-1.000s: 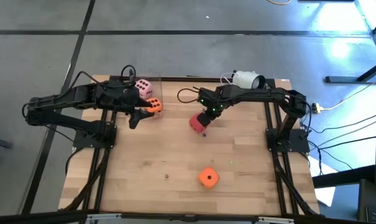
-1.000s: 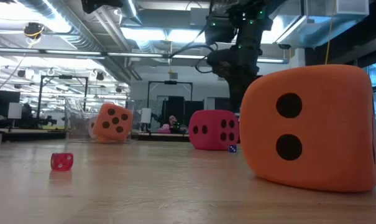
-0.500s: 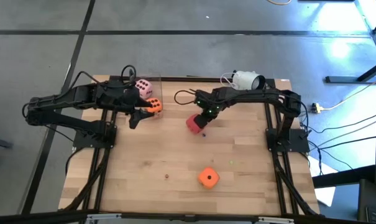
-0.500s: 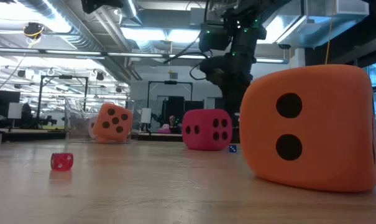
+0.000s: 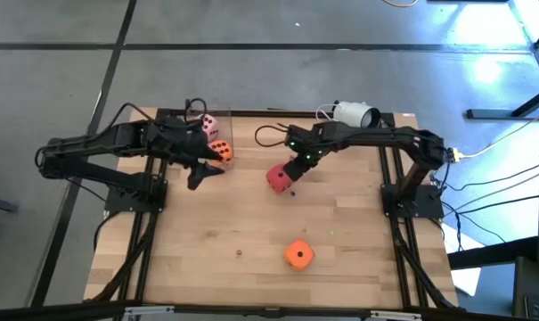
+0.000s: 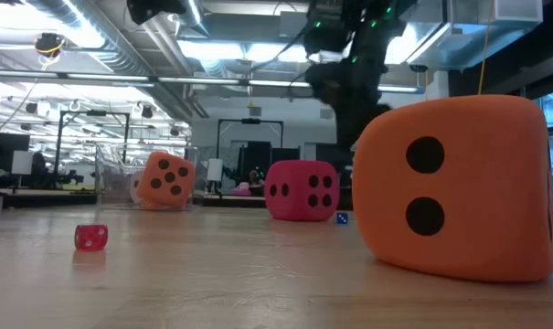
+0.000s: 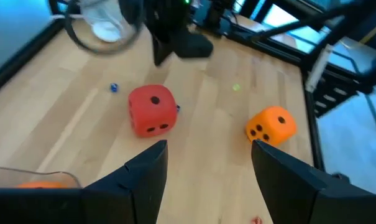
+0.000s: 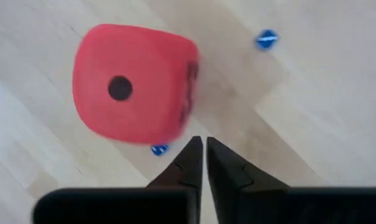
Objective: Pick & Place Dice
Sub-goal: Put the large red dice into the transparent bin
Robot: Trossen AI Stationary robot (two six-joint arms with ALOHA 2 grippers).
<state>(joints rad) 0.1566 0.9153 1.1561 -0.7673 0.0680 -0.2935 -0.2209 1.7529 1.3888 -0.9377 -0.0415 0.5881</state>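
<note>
While hovering just above the red die (image 5: 277, 176), right gripper (image 8: 204, 163) nearly pinched together, gripping nothing, presumably just released. Left gripper (image 7: 206, 155) spread at nine o'clock, waiting beside the orange die (image 5: 220, 152).

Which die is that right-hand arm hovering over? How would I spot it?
Look at the middle of the wooden table, just in front of the right gripper. The red die sits there on the wood, one pip facing up. The other big dice are orange or pale pink; it alone of the big ones is red.

bright overhead strip lights (image 6: 212, 46) glare in the low view; both wrist views show blur; soft shadows on the desk (image 5: 251, 223).
</note>
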